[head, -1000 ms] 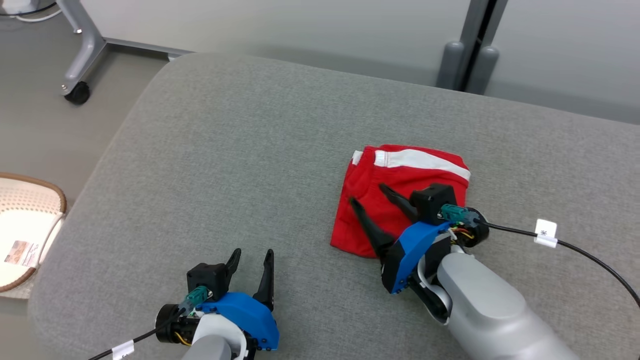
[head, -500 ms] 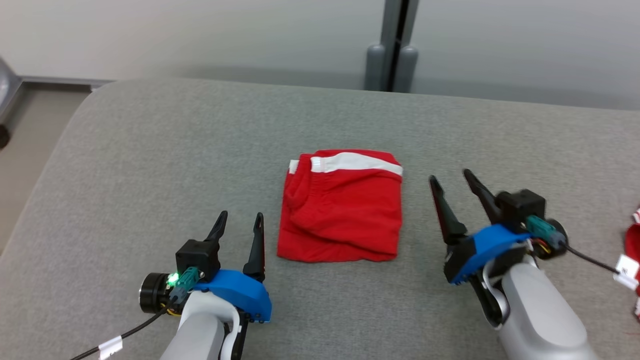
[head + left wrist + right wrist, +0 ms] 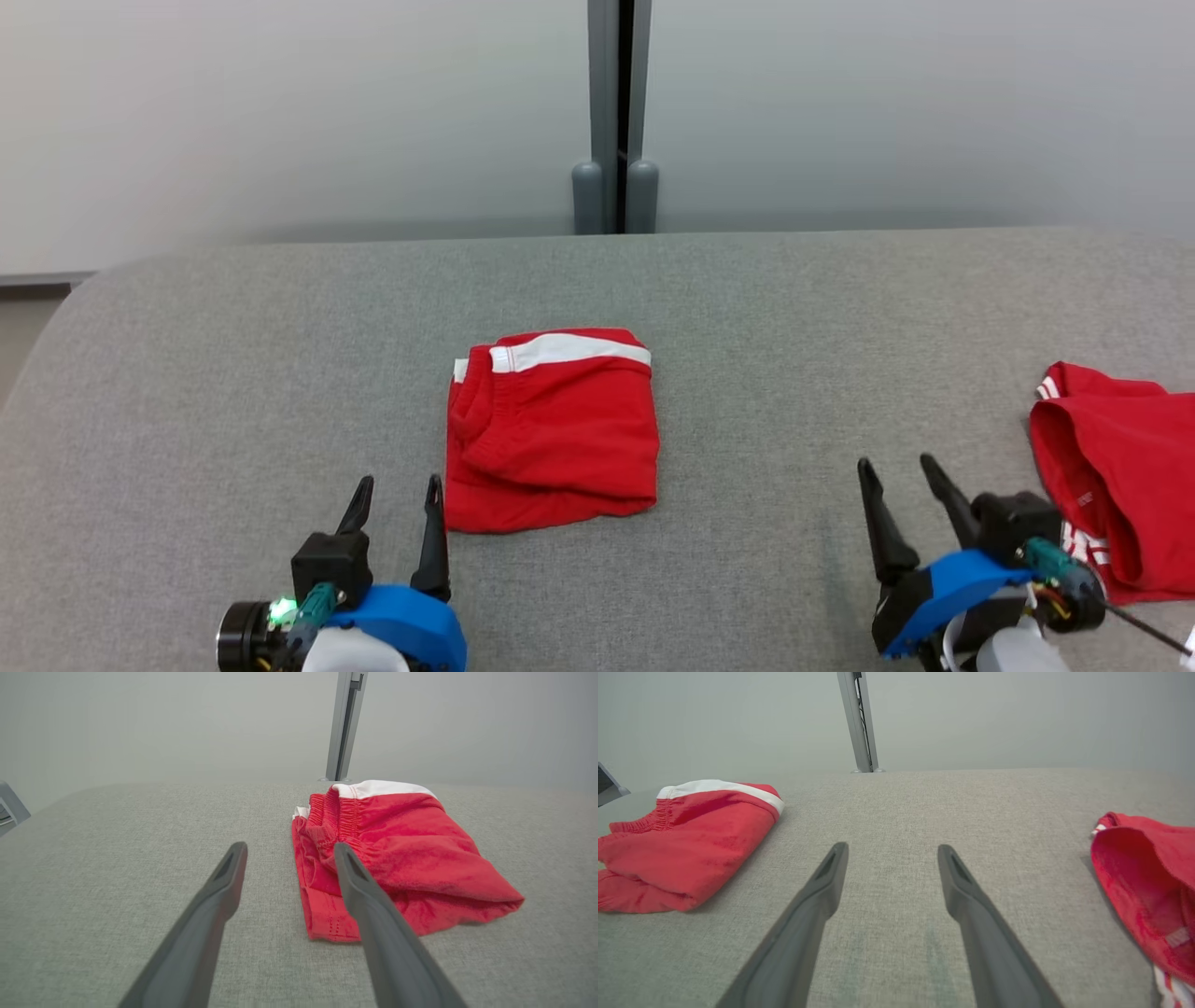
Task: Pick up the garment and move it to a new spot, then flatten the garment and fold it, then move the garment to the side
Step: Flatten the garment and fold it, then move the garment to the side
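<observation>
A folded red garment (image 3: pixel 551 429) with a white waistband lies flat on the grey padded table (image 3: pixel 233 355). My left gripper (image 3: pixel 399 485) is open just left of its near corner, touching nothing. In the left wrist view the garment (image 3: pixel 411 854) lies behind and right of the gripper's (image 3: pixel 289 848) right finger. Well to the right of the garment, my right gripper (image 3: pixel 894 462) is open and empty over bare table. The right wrist view puts the folded garment (image 3: pixel 686 844) far left of the open right gripper (image 3: pixel 893 848).
A second red garment (image 3: pixel 1111 467), loose and rumpled with white stripes, lies at the table's right edge, close to my right wrist; it is the rumpled red garment (image 3: pixel 1148 877) in the right wrist view. A grey post (image 3: pixel 616 112) stands behind the table against a pale wall.
The head camera has swung right. My right gripper came off the folded garment and now stands clear to its right. The second red garment has come into view.
</observation>
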Robot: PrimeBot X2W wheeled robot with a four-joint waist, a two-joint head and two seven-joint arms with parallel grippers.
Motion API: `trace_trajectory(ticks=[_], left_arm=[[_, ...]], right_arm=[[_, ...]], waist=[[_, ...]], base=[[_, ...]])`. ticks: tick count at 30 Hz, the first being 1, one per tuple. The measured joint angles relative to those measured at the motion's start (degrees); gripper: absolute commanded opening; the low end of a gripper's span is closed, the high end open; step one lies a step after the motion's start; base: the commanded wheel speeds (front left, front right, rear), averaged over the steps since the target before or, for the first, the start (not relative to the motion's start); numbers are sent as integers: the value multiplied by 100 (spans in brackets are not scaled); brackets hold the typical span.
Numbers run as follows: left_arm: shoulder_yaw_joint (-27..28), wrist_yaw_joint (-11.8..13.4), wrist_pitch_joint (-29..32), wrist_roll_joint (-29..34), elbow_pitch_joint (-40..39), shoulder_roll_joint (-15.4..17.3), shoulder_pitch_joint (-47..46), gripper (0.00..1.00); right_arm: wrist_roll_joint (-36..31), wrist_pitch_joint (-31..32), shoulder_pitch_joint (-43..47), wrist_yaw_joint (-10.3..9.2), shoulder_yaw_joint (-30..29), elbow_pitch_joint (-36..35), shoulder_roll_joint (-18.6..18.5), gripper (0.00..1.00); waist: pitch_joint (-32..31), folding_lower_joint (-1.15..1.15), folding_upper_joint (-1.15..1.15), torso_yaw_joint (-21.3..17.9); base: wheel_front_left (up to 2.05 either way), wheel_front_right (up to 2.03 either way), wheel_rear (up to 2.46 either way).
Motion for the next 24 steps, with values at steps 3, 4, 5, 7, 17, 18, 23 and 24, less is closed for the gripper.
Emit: trace_trajectory(ticks=[3, 4, 5, 7, 17, 18, 23, 24], left_arm=[[64, 21, 0, 35, -21, 0, 176, 100], [81, 24, 0, 47, -23, 0, 230, 100], [94, 25, 0, 47, -23, 1, 277, 100], [114, 25, 0, 47, -22, 0, 333, 100], [26, -36, 0, -19, -73, 0, 292, 100], [-10, -49, 0, -43, -81, -2, 251, 100], [-209, -71, 0, -140, -67, -1, 69, 100], [-238, -70, 0, -156, -66, -2, 39, 100]], right_arm=[[70, -1, 179, 0, 123, 77, 1, 100], [112, 0, 215, 1, 154, 104, 3, 100], [140, 0, 244, 1, 170, 115, 5, 100], [183, 0, 274, 0, 210, 137, 4, 100], [361, 0, 198, 0, 526, 346, 3, 100], [410, -1, 111, 0, 615, 400, 3, 100], [699, 0, -525, 0, 1072, 714, 7, 100], [715, -1, -669, 0, 1170, 813, 7, 100]], waist=[[-118, 0, 0, -55], [-149, 0, 0, -68], [-174, 0, 0, -78], [-208, 0, 0, -84], [-39, 1, 0, 23], [16, 1, 0, 55], [294, 2, 0, 341], [345, 2, 0, 424]], base=[[0, 0, 0], [0, 0, 0], [0, 0, 0], [0, 0, 0], [0, 0, 0], [0, 0, 0], [0, 0, 0], [0, 0, 0]])
